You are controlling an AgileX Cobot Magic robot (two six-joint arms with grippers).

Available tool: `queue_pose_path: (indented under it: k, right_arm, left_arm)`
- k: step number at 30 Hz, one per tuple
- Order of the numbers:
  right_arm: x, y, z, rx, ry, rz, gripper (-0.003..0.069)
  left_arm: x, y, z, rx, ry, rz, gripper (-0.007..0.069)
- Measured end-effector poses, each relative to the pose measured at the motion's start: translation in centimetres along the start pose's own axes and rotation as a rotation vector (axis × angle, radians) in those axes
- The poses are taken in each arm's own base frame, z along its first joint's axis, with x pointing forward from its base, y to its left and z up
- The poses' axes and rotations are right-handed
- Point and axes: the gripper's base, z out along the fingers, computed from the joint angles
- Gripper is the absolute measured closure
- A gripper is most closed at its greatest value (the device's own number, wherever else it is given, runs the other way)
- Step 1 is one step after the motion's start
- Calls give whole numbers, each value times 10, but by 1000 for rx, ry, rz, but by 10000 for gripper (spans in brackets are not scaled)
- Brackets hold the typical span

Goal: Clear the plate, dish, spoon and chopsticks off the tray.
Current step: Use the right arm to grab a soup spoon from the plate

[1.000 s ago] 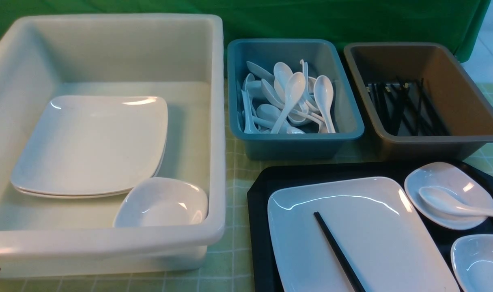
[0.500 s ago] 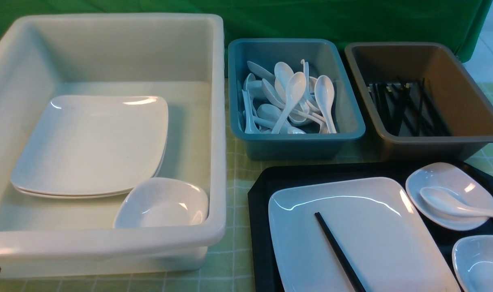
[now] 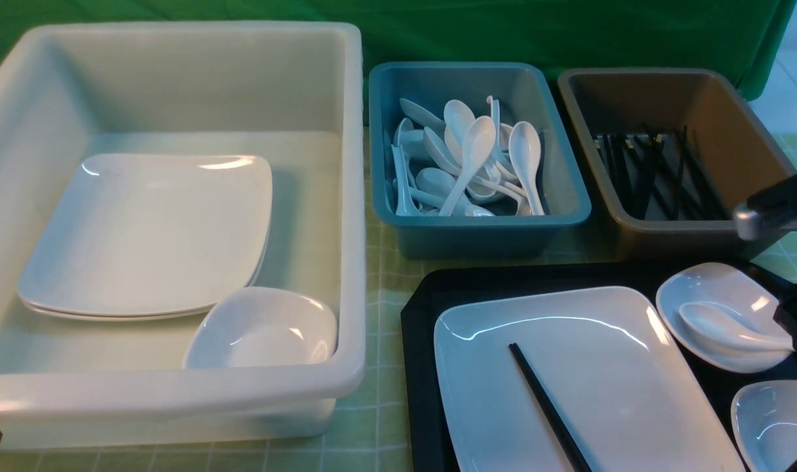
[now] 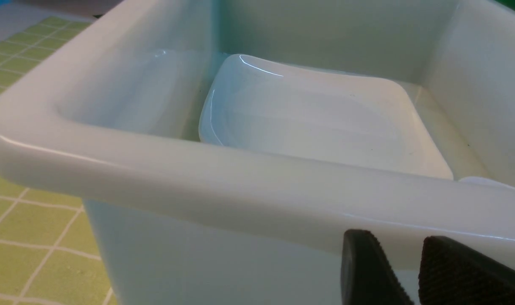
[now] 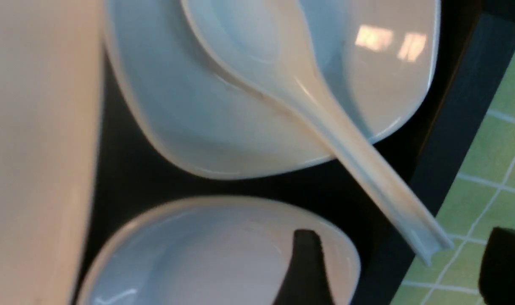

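Observation:
The black tray (image 3: 419, 314) lies at front right. On it are the large white plate (image 3: 608, 354) with black chopsticks (image 3: 548, 412) lying across it, a small dish (image 3: 716, 292) with the white spoon (image 3: 716, 324) in it, and a second dish (image 3: 769, 419). My right gripper (image 5: 403, 267) is open above the tray's right rim. The end of the spoon handle (image 5: 422, 243) lies between its fingers, untouched. One finger (image 5: 304, 271) hangs over the second dish (image 5: 206, 254). My left gripper (image 4: 403, 250) is partly open and empty, just outside the white tub's near wall.
A big white tub (image 3: 352, 196) at left holds stacked plates (image 3: 149, 229) and a small dish (image 3: 260, 331). A teal bin (image 3: 477, 229) holds several spoons. A brown bin (image 3: 674, 233) holds black chopsticks. A green checked cloth covers the table.
My right arm has come into the front view from the right edge and now hangs over the spoon's handle. The left arm and the dishes have not moved.

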Motion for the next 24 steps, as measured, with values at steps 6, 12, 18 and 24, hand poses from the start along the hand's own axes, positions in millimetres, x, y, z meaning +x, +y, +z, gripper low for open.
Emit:
queue_pose_path:
  k: [6,12,18,24]
  right_arm:
    - [-6,-3,32,61,124,-104,151]
    - [-11,-3,37,71,95,-122,151]
    - [-12,-4,38,72,86,-165,250]
    - [-12,-4,38,71,92,-169,453]
  left_arm:
    - [0,0,0,0,0,0,435]
    - [0,0,0,0,0,0,430]
    - [0,0,0,0,0,1,422]
    - [0,0,0,0,0,1,417]
